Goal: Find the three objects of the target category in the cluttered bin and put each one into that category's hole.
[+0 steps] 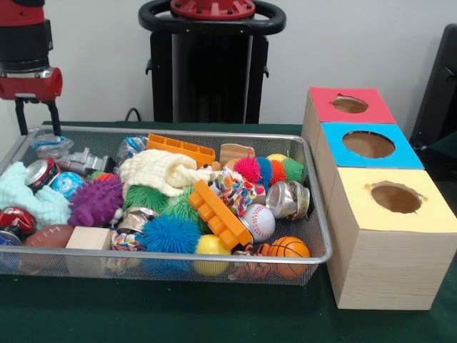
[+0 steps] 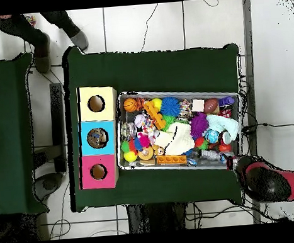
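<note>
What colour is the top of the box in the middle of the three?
Blue. The middle box has a blue top with a round hole, clearest in the front view.

Bin (image 1: pixel 318 236) of toys beside three boxes (image 1: pixel 385 236)

Worktop (image 1: pixel 178 314) covered in dark green cloth. Plain pale wall (image 1: pixel 93 64) behind it, evenly lit, no windows in sight. A dark chair back (image 1: pixel 439 78) stands off to one side against that wall.

From overhead: floor (image 2: pixel 167 24) of large white tiles with thin dark joints. Several thin black cables (image 2: pixel 151 19) trail loosely across the tiles. A second green-covered table (image 2: pixel 8 131) stands beside the worktop, apart from it. A person's legs and shoes (image 2: pixel 43 56) show at the upper edge.
</note>
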Available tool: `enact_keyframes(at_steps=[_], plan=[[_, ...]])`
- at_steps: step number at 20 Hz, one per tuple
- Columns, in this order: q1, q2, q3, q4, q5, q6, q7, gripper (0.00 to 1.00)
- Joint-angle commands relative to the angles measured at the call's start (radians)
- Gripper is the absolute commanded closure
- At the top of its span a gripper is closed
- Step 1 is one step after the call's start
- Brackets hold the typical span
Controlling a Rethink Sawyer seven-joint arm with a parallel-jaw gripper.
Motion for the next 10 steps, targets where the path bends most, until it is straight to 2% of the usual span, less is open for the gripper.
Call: enact_keyframes(at_steps=[1, 3, 7, 10], plan=[[0.001, 0.039, -0.047, 0.038, -0.098, -0.052, -0.111, 0.00], [-0.002, 0.060, -0.056, 0.025, -0.116, -0.054, -0.117, 0.00], [0.021, 0.144, -0.122, -0.037, -0.209, -0.109, -0.072, 0.00], [0.026, 0.157, -0.154, -0.031, -0.244, -0.148, -0.045, 0.00]])
